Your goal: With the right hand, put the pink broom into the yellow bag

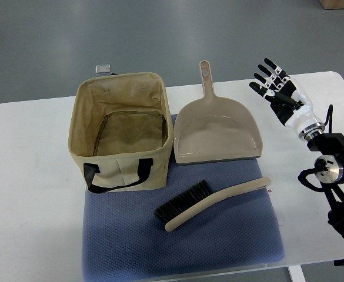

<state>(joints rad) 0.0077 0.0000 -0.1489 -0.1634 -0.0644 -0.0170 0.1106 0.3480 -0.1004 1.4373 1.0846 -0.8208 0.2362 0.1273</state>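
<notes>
Pink broom (213,204) lies flat on the blue mat (130,247), near the front edge of the white table (24,194). Its black bristles point left. The yellow bag (120,132) stands open on the left, just far of the broom, touching the mat. A pink dustpan (216,132) lies right beside the bag. The right hand (277,91) is up on the right, fingers spread wide, holding nothing, well apart from the broom.
</notes>
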